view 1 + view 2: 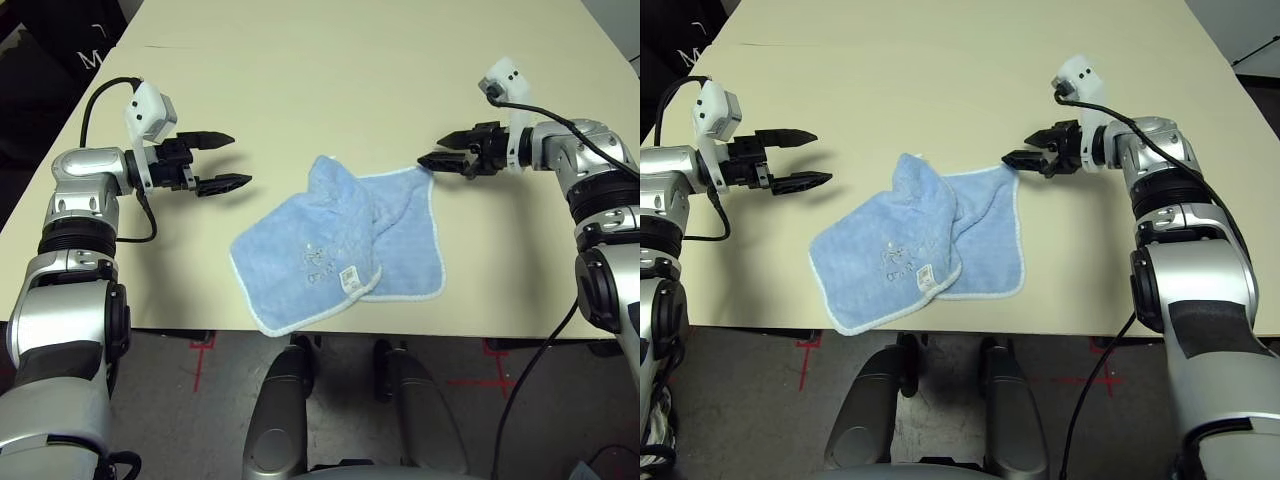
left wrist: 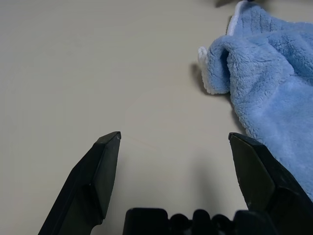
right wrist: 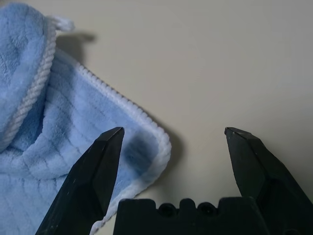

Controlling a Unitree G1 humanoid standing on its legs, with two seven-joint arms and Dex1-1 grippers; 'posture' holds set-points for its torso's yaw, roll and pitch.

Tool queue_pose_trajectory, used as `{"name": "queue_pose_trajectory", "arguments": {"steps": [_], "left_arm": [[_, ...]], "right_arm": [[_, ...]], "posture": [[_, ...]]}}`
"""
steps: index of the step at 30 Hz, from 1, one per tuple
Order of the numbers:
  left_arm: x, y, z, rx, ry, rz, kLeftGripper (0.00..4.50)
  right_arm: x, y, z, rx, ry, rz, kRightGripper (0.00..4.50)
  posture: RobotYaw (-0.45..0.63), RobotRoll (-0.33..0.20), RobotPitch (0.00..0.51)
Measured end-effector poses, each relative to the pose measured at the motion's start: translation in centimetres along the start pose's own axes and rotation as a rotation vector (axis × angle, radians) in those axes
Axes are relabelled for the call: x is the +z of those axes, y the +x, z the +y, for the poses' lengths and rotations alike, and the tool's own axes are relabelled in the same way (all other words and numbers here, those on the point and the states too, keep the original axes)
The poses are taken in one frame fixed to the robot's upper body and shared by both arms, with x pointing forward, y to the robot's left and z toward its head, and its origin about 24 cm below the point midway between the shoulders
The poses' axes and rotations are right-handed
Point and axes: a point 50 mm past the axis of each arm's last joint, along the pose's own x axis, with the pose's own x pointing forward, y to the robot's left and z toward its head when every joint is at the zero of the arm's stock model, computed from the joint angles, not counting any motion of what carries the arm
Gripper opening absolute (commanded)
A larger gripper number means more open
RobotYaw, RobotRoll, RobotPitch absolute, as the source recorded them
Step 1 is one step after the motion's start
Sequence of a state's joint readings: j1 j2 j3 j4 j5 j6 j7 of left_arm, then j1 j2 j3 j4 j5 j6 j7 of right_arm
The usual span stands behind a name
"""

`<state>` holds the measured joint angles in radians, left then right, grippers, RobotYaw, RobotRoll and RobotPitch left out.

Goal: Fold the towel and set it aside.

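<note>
The towel lies on the pale surface near its front edge, between the two arms; it is partly folded, one flap doubled over the rest so that the tag and the dark embroidered mark face up, but the layers sit askew, with a lower layer poking out on the robot's right and a bunched peak at the far side; judged from this, the fold is untidy and unfinished, and the towel has not been set aside. The right pincer is released, fingers spread, hovering just beside the towel's far right corner, which in its wrist view lies close under one finger; the left pincer is likewise released and holds nothing, standing apart from the towel's bunched far edge. To do the step well, the right pincer would probably need to come down so the white-edged corner sits squarely between its fingers before closing, taking only the one layer and not the flap beside it; the left should take a matching edge or pin the cloth so it does not slide; terry this soft will likely sag and drag, so a low, slow carry across, with edges lined up before letting go, looks the safer course.
</note>
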<state>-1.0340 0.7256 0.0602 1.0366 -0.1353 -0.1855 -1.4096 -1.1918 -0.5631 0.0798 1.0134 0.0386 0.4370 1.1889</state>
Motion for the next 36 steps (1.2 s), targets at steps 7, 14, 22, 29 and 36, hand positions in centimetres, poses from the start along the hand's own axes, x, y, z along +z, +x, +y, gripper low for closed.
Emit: {"name": "queue_pose_trajectory", "arguments": {"steps": [7,14,22,29,36], "left_arm": [[0.0,0.2,-0.1,-0.005,-0.005,-0.003,4.48],[-0.4,0.3,-0.3,-0.02,-0.018,-0.005,4.5],[-0.2,0.3,-0.5,-0.048,-0.035,-0.063,4.5],[0.1,0.5,-0.6,-0.058,-0.051,-0.089,4.5],[0.0,1.7,-1.1,-0.051,-0.139,-0.129,4.5]], "right_arm": [[-0.5,1.1,0.6,0.027,-0.008,0.035,4.5],[-0.5,1.7,1.3,0.08,-0.012,0.049,3.19],[-0.2,1.9,1.7,0.102,0.022,0.044,0.25],[1.2,1.1,1.8,0.125,-0.029,-0.095,0.04],[7.3,1.1,2.9,0.02,-0.306,-0.536,0.04]], "posture": [[0.1,0.0,0.306],[0.09,0.0,0.305],[0.09,0.0,0.292],[0.09,0.0,0.282],[0.08,0.0,0.277]]}}
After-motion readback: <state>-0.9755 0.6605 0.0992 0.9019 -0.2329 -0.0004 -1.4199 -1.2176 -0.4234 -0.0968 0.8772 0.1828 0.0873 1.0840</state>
